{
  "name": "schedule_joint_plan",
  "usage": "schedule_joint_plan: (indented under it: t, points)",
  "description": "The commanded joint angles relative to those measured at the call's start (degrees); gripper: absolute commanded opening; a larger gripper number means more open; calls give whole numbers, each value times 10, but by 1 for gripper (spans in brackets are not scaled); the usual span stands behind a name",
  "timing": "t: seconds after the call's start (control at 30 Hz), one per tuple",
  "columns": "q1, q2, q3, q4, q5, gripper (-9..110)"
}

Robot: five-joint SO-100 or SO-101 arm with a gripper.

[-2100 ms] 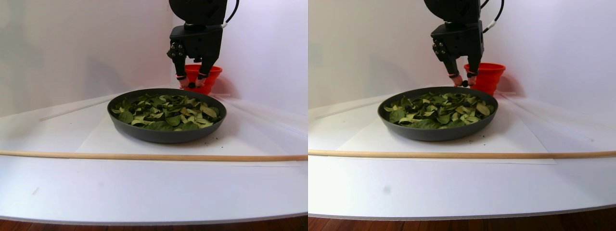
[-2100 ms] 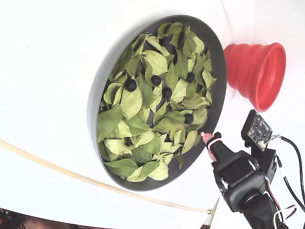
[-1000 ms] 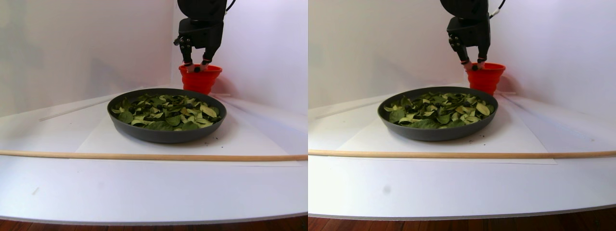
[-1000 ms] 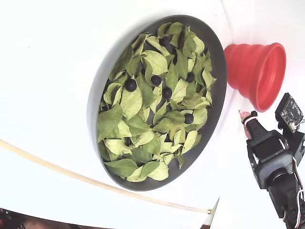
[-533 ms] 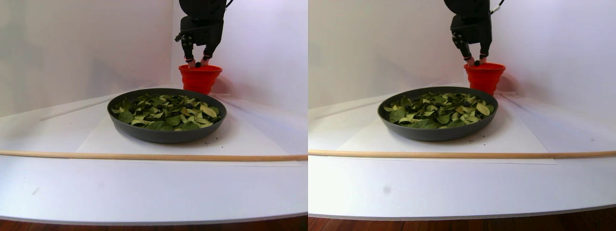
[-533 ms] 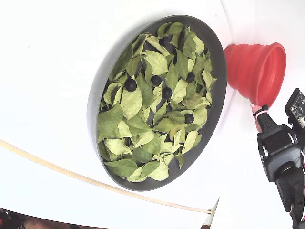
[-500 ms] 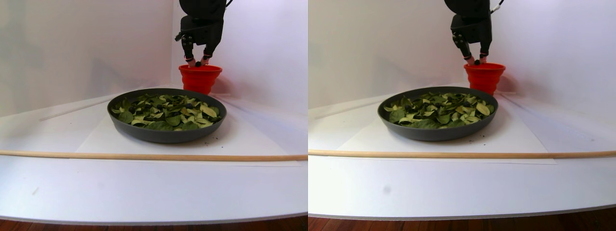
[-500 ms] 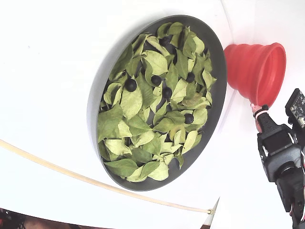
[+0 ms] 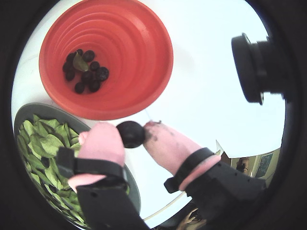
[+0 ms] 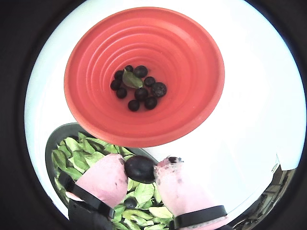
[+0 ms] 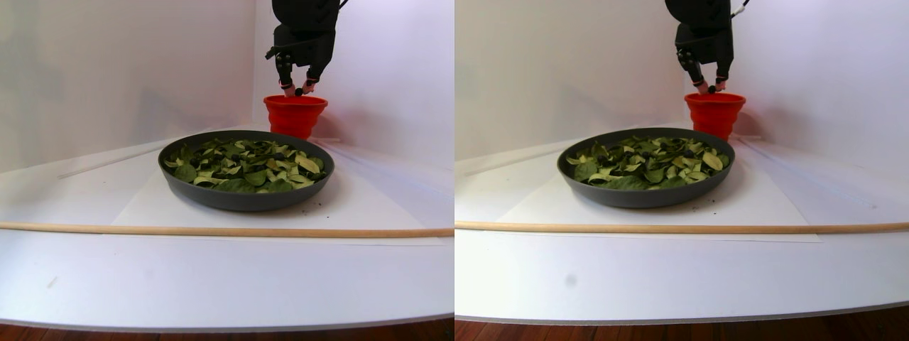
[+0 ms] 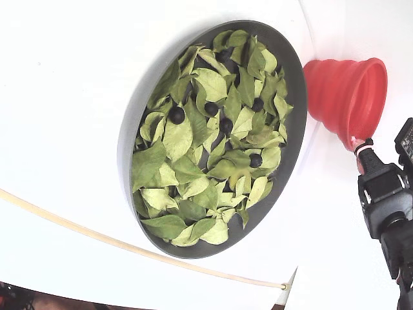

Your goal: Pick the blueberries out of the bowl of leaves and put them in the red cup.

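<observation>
Several blueberries (image 10: pixel 141 93) lie in the red cup (image 10: pixel 192 57); the claw (image 10: pixel 139 168) pinches another near its rim, more remain among the bowl's (image 12: pixel 293 103) leaves (image 12: pixel 193 168).

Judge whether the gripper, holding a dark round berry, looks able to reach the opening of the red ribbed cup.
Probably yes. The gripper, shut on a dark round blueberry, hangs near the red ribbed cup's rim; its mouth is open, holding only berries and one leaf.

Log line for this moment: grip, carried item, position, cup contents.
gripper shut on blueberry | near red cup rim, above it, not released | cup holds several berries plus one leaf | bowl has more berries
</observation>
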Motion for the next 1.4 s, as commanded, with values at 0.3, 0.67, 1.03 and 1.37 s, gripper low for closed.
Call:
schedule_joint_plan:
  t: [0.3,0.67,1.03,1.37]
  points:
    - [12,-47,-156,-11,25,10]
    - [6,-67,-188,-21,43,14]
    - [-2,-26,-155,-18,46,19]
    - [-15,39,-105,5,40,18]
